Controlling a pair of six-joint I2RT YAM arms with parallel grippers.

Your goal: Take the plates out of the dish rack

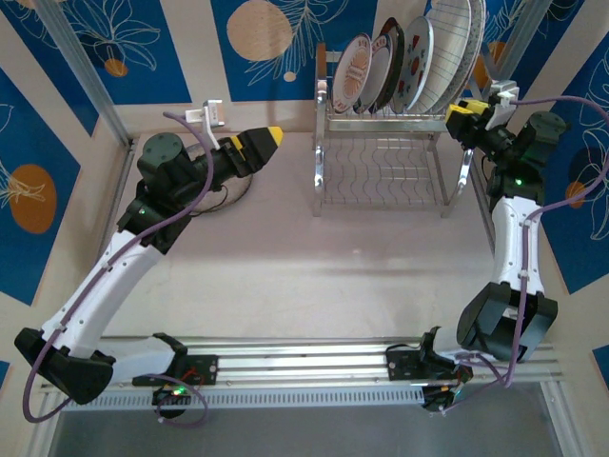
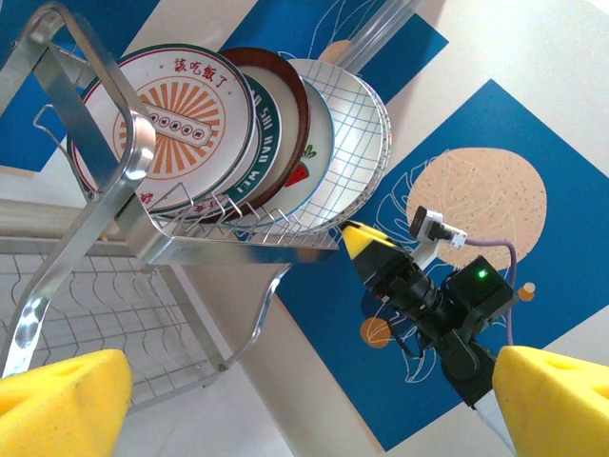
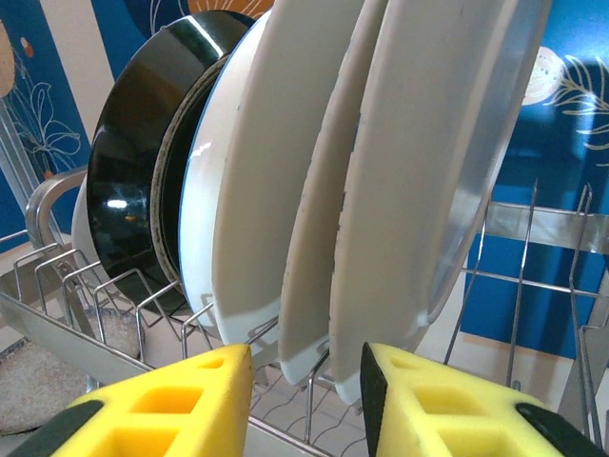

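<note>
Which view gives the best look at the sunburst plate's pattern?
Left wrist: the sunburst plate faces that camera, its design readable, at the end of the dish rack. Top external shows it small and slanted. Right wrist sees the plates from behind, patterns hidden.

The dish rack [image 1: 381,167] stands at the back of the tabletop [image 1: 285,267], right of centre; the plates [image 1: 411,62] stand on edge in its upper tier; the left claw [image 1: 270,138] is well left of it; the right claw [image 1: 463,110] is at its right end.
</note>
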